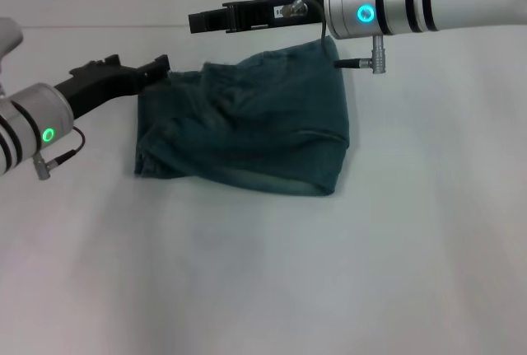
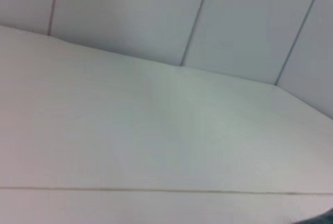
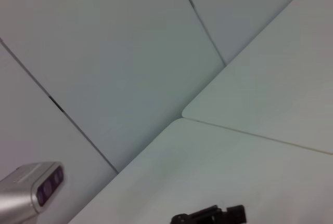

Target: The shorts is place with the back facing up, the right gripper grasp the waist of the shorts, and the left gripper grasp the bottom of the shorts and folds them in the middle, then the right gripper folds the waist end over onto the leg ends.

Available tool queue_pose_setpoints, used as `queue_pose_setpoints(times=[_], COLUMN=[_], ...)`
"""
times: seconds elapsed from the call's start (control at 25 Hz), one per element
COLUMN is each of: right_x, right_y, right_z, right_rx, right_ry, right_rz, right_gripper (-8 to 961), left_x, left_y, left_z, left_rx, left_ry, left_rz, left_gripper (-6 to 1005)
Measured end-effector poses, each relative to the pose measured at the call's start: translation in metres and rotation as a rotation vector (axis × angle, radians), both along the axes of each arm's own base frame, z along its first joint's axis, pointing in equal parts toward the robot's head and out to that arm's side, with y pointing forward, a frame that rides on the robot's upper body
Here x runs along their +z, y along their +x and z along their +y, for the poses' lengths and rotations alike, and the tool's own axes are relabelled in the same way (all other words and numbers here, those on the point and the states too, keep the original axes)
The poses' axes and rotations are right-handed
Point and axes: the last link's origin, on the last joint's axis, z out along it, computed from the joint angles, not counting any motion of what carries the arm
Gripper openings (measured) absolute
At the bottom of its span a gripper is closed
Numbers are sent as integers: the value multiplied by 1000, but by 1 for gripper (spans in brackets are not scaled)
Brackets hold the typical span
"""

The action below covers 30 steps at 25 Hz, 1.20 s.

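The shorts (image 1: 247, 128) lie bunched and doubled over in the middle of the white table (image 1: 263, 281), dark blue-green with a paler strip along the near edge. I cannot tell the waist from the leg ends in this heap. The left gripper (image 1: 158, 67) reaches in from the left, its tip at the far left corner of the shorts. The right gripper (image 1: 202, 21) stretches in from the upper right and hangs over the far edge of the shorts, apart from the cloth. A dark sliver of the shorts (image 2: 323, 218) shows in the left wrist view.
Pale wall panels (image 2: 156, 11) stand behind the table's far edge. In the right wrist view a silver device with lenses (image 3: 36, 190) sits low at one side, and the left gripper's black tip (image 3: 210, 216) shows at the edge. Bare table (image 1: 428, 248) surrounds the shorts.
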Motion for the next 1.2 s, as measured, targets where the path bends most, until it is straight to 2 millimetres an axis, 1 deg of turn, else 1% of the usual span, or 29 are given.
queue_pose_setpoints(times=[0.08, 0.28, 0.32, 0.36, 0.48, 0.64, 0.92, 1.04, 1.2], right_x=[0, 2, 3, 3, 7, 16, 34, 40, 46], right_y=[0, 0, 2, 2, 10, 25, 62, 75, 89], right_z=[0, 2, 2, 2, 1, -4, -19, -26, -35], right_rx=[-1, 3, 4, 4, 4, -13, -36, -28, -20], right_ry=[3, 23, 30, 30, 52, 93, 177, 223, 263], right_rz=[1, 0, -1, -1, 17, 91, 213, 250, 278], right_gripper=[218, 458, 500, 542, 667, 751, 897, 938, 933], left_x=[4, 10, 15, 15, 23, 34, 62, 72, 83], left_y=[-1, -4, -6, -6, -10, -13, -21, -26, -32], left_z=[1, 2, 3, 3, 3, 0, -19, -30, -43], left_rx=[3, 15, 24, 24, 30, 12, -68, -90, -115], left_ry=[15, 43, 67, 67, 108, 157, 231, 260, 288], left_rz=[3, 13, 14, 14, -1, -36, -156, -190, -221], left_gripper=[867, 959, 959, 958, 957, 955, 950, 950, 950])
